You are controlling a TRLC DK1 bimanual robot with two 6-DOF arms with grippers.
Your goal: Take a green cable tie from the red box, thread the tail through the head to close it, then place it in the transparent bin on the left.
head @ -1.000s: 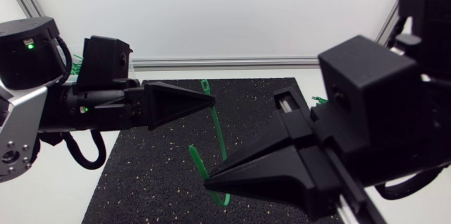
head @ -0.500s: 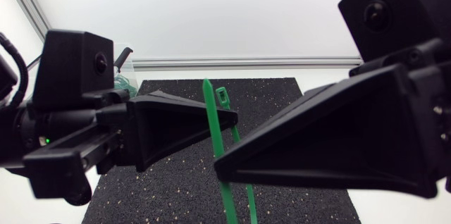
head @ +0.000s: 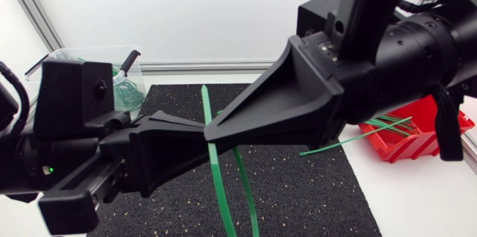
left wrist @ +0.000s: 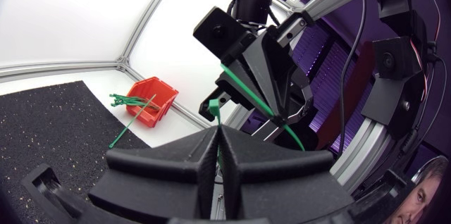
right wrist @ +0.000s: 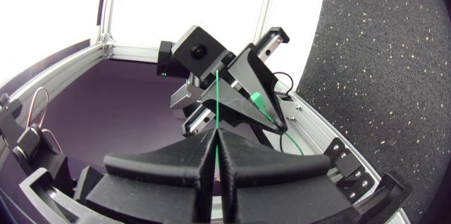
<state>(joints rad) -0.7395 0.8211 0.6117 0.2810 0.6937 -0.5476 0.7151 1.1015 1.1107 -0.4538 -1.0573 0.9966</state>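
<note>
Both grippers hang high above the black mat (head: 298, 185), their tips meeting. My left gripper (head: 195, 130) is shut on the green cable tie (head: 216, 177) at its head end; the head (left wrist: 213, 104) pokes out past the fingertips (left wrist: 215, 143). My right gripper (head: 216, 133) is shut on the tie's thin tail (right wrist: 217, 97). Two green strands hang below the tips in the head view. The red box (head: 425, 136) with several green ties (head: 358, 138) sits at the right. The transparent bin (head: 123, 80) stands at the back left, holding green ties.
One loose tie sticks out of the red box over the mat's right edge. An aluminium rail (head: 223, 65) runs along the table's back. The left arm's body hides the front left of the mat.
The right arm has risen and swung toward the left, uncovering the red box. Its tip has closed in on the left gripper's tip. The tie's upright strand has shifted slightly left.
</note>
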